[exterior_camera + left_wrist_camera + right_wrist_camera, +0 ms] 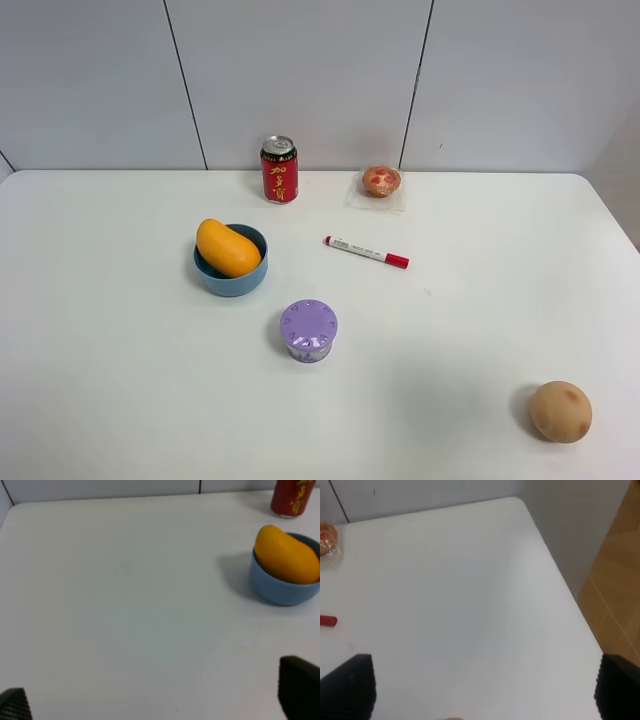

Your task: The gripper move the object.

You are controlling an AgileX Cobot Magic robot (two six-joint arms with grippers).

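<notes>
The orange-yellow mango lies in a blue bowl left of the table's middle, its pointed end up over the rim. The left wrist view shows the mango in the bowl some way ahead of my left gripper. That gripper is open and empty, high over bare table. My right gripper is open and empty over the table's right side, far from the mango. Neither gripper shows in the exterior high view.
A red can stands at the back. A wrapped pastry lies to its right, a red-capped marker in the middle, a purple-lidded jar in front. A round tan fruit sits front right. The table's right edge drops to wood floor.
</notes>
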